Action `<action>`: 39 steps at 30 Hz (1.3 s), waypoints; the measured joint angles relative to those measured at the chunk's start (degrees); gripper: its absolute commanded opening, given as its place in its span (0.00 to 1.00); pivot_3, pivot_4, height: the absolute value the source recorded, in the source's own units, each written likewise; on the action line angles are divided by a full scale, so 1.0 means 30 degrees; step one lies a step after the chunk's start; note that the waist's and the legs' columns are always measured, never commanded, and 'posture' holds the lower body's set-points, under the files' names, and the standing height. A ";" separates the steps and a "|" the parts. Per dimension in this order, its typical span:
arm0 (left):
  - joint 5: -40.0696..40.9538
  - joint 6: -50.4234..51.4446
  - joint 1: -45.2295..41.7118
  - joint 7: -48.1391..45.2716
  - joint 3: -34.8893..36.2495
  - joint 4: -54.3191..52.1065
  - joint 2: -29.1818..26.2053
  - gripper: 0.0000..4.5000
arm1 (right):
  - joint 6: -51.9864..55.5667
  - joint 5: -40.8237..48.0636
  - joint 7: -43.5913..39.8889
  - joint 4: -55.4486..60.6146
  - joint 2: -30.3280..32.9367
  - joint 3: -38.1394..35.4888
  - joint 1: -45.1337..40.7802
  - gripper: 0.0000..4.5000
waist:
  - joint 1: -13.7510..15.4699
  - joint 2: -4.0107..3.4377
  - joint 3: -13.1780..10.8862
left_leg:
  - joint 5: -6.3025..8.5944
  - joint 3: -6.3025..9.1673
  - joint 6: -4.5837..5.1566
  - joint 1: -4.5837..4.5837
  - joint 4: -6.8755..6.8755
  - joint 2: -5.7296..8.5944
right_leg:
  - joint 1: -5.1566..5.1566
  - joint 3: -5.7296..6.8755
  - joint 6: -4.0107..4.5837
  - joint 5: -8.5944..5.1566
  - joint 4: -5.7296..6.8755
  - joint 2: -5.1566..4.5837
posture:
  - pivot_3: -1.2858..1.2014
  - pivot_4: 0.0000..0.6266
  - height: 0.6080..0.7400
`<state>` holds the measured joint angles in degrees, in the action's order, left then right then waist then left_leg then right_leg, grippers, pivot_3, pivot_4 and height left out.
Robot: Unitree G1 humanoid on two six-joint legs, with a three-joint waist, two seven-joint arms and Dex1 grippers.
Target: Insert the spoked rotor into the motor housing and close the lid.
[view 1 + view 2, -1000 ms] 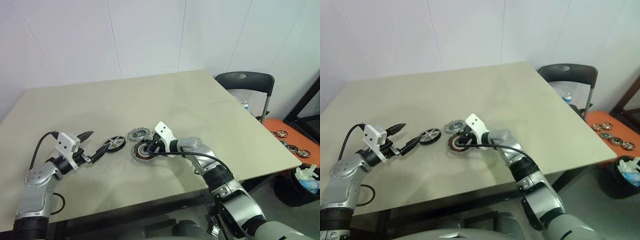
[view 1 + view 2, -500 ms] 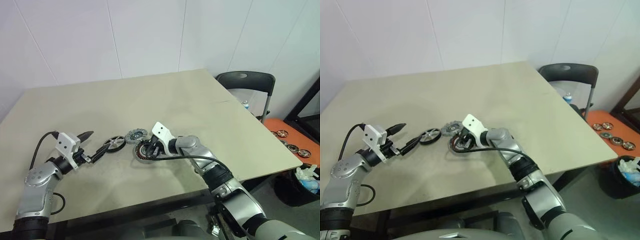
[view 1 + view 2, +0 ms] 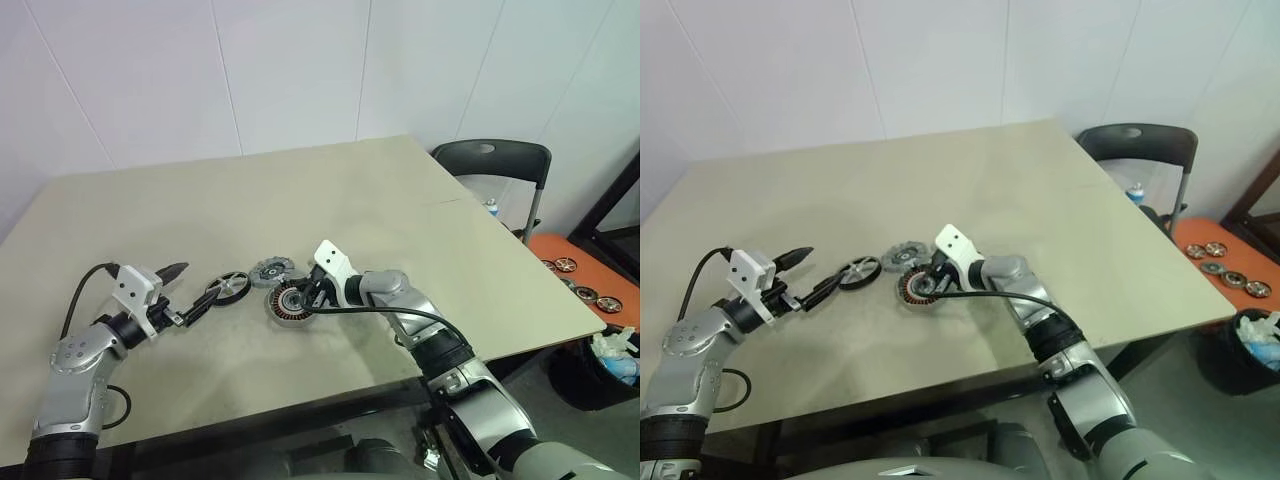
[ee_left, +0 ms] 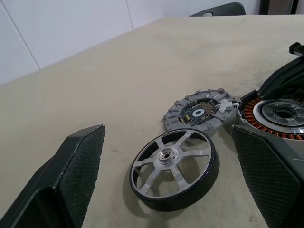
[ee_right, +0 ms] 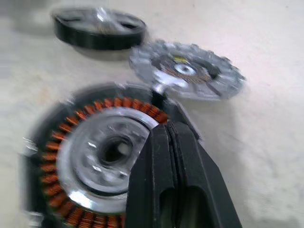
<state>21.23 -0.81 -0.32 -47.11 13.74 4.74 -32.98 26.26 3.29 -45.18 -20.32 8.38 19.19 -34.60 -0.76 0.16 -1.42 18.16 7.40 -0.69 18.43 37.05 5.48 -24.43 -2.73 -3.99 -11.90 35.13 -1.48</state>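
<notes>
The spoked rotor, a black ring with silvery spokes, lies flat on the table. My left gripper stands open just left of it, one finger on each side, touching nothing. The lid, a notched silver-grey disc, lies just past the rotor and right beside the motor housing. The housing shows copper-brown windings around a silver centre. My right gripper is shut with nothing between its fingers, its tips over the housing's far right rim.
The beige table has free room behind and to the right of the parts. A black chair stands at the table's right corner. On the floor beyond lie an orange tray with more round parts and a bin.
My right gripper's fingers have closed together above the housing and the wrist has shifted slightly. The lid has shifted slightly to the left; the left arm, the rotor and the housing have stayed where they were.
</notes>
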 measured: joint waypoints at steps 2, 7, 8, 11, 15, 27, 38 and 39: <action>-0.0019 0.0000 -0.0011 0.0000 -0.0035 0.0000 0.0024 1.00 | 0.0324 0.0092 -0.0579 0.0663 0.0109 0.0259 0.0263 0.01 | 0.0003 -0.0001 -0.0001 | 0.0002 -0.0001 0.0003 0.0003 -0.0001 0.0000 | -0.0001 0.0000 -0.0001 0.0000 -0.0004 -0.0001 | 0.52 0.00 1.00; -0.0076 0.0003 -0.0032 0.0005 -0.0054 0.0000 0.0046 1.00 | 0.0040 -0.0874 -0.0559 0.0867 0.0554 0.1365 0.0357 0.01 | 0.0008 0.0004 0.0004 | 0.0002 -0.0005 0.0002 -0.0013 0.0003 0.0000 | 0.0012 0.0001 -0.0002 -0.0001 0.0001 -0.0001 | 0.52 0.00 1.00; -0.0086 0.0004 -0.0033 0.0005 -0.0054 0.0000 0.0064 1.00 | -0.0065 -0.1008 -0.0528 0.0875 0.0603 0.1419 0.0344 0.01 | 0.0007 0.0003 0.0003 | 0.0002 -0.0004 0.0002 -0.0016 0.0004 0.0000 | 0.0014 0.0001 -0.0002 -0.0002 0.0002 -0.0001 | 0.52 0.00 1.00; -0.0114 0.0004 -0.0034 0.0010 -0.0054 0.0000 0.0069 1.00 | -0.0329 -0.1381 -0.0304 0.0859 0.0671 0.1535 0.0302 0.01 | 0.0007 0.0005 0.0004 | 0.0002 -0.0005 0.0001 -0.0023 0.0007 0.0000 | 0.0021 0.0002 -0.0002 -0.0002 0.0005 0.0000 | 0.52 0.00 1.00; -0.0166 0.0019 -0.0055 0.0009 -0.0059 0.0000 0.0078 1.00 | -0.0625 -0.1556 0.0360 0.0206 0.0424 0.1575 -0.0039 0.01 | 0.0006 0.0001 0.0002 | -0.0001 -0.0005 -0.0003 -0.0043 0.0026 -0.0001 | 0.0048 0.0001 0.0000 -0.0001 0.0014 0.0000 | 0.52 0.00 1.00; 0.0410 0.0843 0.0199 -0.0113 -0.0315 -0.0249 0.0393 1.00 | -0.0718 -0.1685 0.0715 -0.0106 0.0411 0.1067 -0.0154 0.01 | 0.0005 0.0016 0.0012 | -0.0003 0.0018 -0.0006 -0.0042 0.0021 -0.0003 | 0.0060 0.0024 -0.0001 -0.0002 0.0006 -0.0001 | 0.52 0.00 1.00; 0.0617 0.1432 0.1302 -0.0036 -0.0902 -0.0596 0.1323 1.00 | -0.0690 -0.0998 -0.0651 0.0041 0.0433 0.0883 0.0082 0.01 | 0.0027 0.0000 -0.0009 | 0.0000 0.0013 -0.0002 -0.0001 0.0000 -0.0001 | 0.0007 0.0017 0.0001 -0.0001 -0.0003 -0.0005 | 0.52 0.00 1.00; 0.0605 0.1432 0.1292 -0.0034 -0.1006 -0.0661 0.1371 1.00 | -0.0768 -0.1185 -0.0610 0.0041 0.0471 0.1063 -0.0005 0.01 | 0.0022 0.0003 -0.0008 | 0.0000 0.0013 -0.0002 -0.0002 0.0000 -0.0001 | 0.0008 0.0018 0.0001 -0.0002 -0.0003 -0.0004 | 0.52 0.00 1.00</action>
<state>23.04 3.49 3.55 -47.21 10.72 2.76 -28.86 23.96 -0.26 -47.01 -20.20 9.80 22.38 -34.61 -0.70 0.17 -1.44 18.16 7.44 -0.70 18.42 37.05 5.48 -24.41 -2.68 -3.98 -11.91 35.12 -1.49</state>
